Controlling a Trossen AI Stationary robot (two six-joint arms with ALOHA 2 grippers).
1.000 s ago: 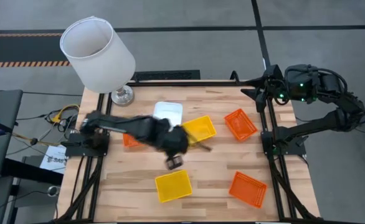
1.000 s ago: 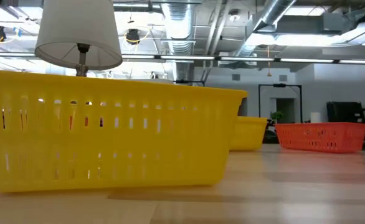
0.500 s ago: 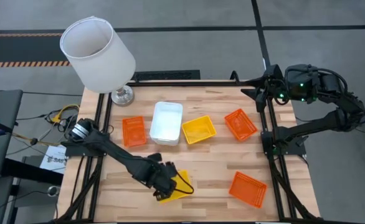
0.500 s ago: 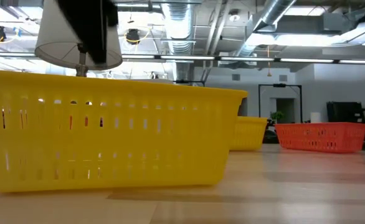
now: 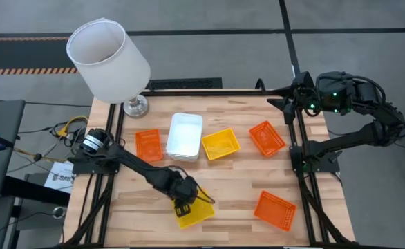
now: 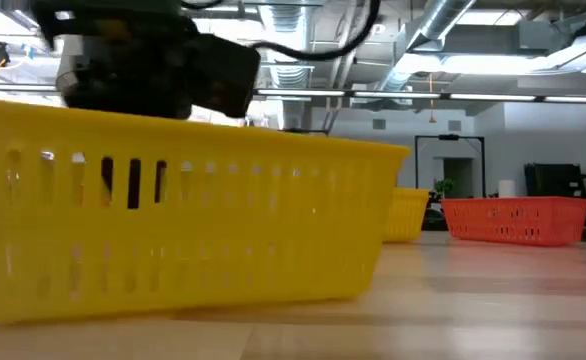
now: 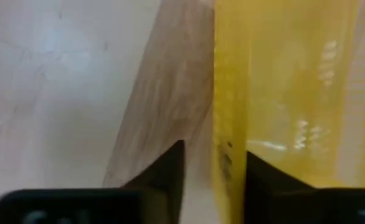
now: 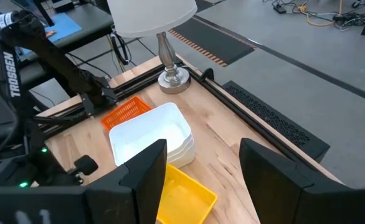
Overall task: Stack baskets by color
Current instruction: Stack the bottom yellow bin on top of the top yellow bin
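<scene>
**Left arm goes for the near-edge yellow basket**

Over at the table's [image 5: 130, 207] far-left corner stands the lamp [image 5: 109, 59], out of play; just inboard of it an orange basket [image 5: 148, 146] lies beside the white baskets [image 5: 184, 135], which look already nested in the wrist view from the right arm; a second yellow basket [image 5: 220, 144] sits next to them, mid-table. Now the action: the left gripper [image 5: 184, 205] is down at the near edge, on the rim of the yellow basket [image 5: 195, 211]; the left wrist view shows its fingers straddling the basket wall, one either side, with a sliver of gap on each, so not clamped yet, I'd say. This reads as the pick-up step for the yellow pile; next it needs to pinch that wall firmly, lift clear and carry the basket across to drop squarely into its yellow partner. Further right, two more orange baskets wait, one [image 5: 267, 137] toward the far-right corner, one [image 5: 274, 209] at the near-right corner; the right gripper [image 8: 202, 163] hangs part open, parked off the table's far-right corner.
</scene>
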